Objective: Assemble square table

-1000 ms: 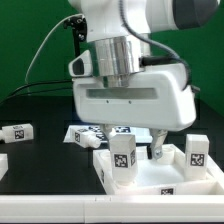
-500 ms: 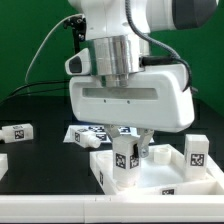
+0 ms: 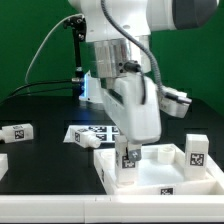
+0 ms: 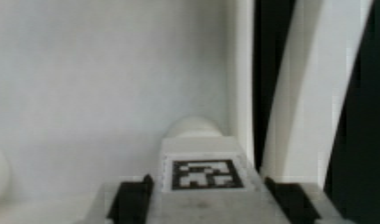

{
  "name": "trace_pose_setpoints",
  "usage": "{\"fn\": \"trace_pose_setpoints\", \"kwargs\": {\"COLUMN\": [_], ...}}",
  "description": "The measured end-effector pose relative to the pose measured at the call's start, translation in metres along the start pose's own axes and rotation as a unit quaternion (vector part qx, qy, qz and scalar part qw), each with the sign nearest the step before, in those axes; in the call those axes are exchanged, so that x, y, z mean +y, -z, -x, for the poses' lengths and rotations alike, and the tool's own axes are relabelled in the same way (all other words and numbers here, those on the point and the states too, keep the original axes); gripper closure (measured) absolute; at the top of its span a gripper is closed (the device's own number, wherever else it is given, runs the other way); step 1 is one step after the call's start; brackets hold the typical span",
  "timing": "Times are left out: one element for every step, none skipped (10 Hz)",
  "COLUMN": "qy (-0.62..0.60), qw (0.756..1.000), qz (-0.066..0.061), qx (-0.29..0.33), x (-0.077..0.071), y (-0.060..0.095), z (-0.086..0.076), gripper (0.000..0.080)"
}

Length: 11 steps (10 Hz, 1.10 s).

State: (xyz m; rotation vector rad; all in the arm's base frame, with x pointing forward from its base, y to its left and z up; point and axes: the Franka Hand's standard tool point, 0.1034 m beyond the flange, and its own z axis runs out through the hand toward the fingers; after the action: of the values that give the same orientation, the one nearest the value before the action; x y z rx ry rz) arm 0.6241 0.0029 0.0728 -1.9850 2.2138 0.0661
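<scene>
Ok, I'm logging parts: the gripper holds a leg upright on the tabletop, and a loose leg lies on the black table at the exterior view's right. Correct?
Not quite: the exterior view shows the loose leg at its left, not its right. The gripper does hold a leg upright on the tabletop.

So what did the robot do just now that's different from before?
The jaws closed on the standing leg on the tabletop, then swung round sideways, still gripping it. The second standing leg, the leg lying flat and the tabletop stayed where they were.
</scene>
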Motion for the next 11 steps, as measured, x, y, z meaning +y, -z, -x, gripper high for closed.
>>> {"fn": "trace_pose_setpoints", "kwargs": {"qy": [-0.050, -0.072, -0.069, -0.026, 0.057, 0.153, 0.243, 0.315, 0.334, 0.369, 0.389], "qw": [0.999, 0.997, 0.998, 1.000, 0.998, 0.988, 0.970, 0.949, 0.942, 0.929, 0.921], "qz": [-0.008, -0.007, -0.007, -0.002, 0.012, 0.013, 0.018, 0.027, 0.027, 0.028, 0.028], "qx": [-0.005, -0.005, -0.005, -0.002, 0.005, 0.006, 0.004, -0.003, -0.004, -0.004, -0.005], "x": [-0.0013, -0.0010, -0.0010, 0.0003, 0.0023, 0.0016, 0.0032, 0.0071, 0.0074, 0.0074, 0.0075], "y": [-0.0002, -0.0006, -0.0007, -0.0009, -0.0006, 0.0001, 0.0001, -0.0006, -0.0009, -0.0008, -0.0009], "z": [-0.0004, 0.0006, 0.0003, 0.0009, 0.0029, 0.0015, 0.0011, 0.0024, 0.0019, 0.0012, 0.0010], "gripper": [0.0511, 0.0511, 0.0511, 0.0511, 0.0426, 0.0426, 0.0246, 0.0168, 0.0168, 0.0155, 0.0151]}}
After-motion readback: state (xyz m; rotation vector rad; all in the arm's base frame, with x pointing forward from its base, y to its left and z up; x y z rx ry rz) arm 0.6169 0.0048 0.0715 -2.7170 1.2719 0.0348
